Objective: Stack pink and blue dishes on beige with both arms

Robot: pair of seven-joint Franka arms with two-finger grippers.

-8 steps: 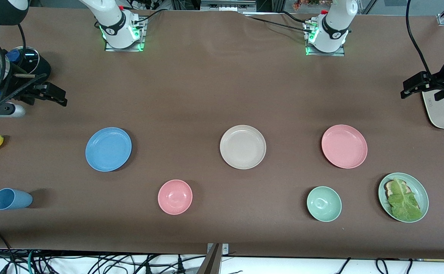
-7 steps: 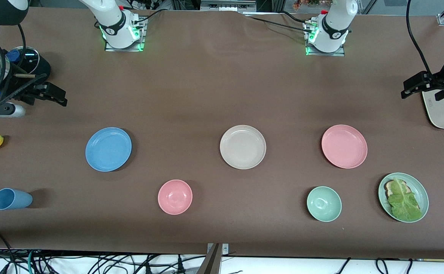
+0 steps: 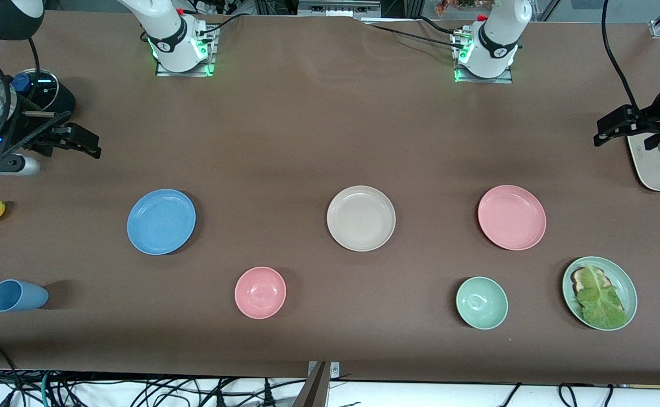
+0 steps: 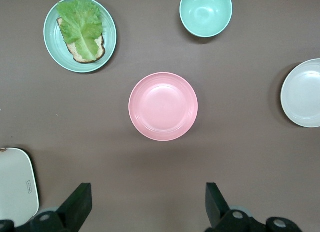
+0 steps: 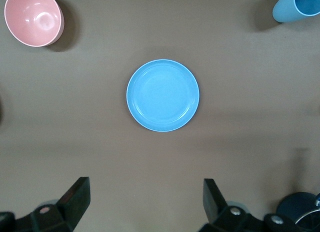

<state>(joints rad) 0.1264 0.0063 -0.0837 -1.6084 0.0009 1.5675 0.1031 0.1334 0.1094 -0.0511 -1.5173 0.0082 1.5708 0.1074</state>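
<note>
Plates sit apart under my wide-open, empty grippers: pink plate [image 4: 163, 106] ahead of the left gripper [image 4: 145, 204], blue plate [image 5: 163, 95] ahead of the right gripper [image 5: 145, 202] (each arm nearest its own), beige plate [image 3: 361, 218] between them.

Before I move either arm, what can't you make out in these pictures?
- Front view: white board under the left gripper runs off the edge.
- Front view: the dark gear beside the right gripper is partly hidden by that arm.
- Front view: what lies under the lettuce on the green plate is mostly covered.
</note>
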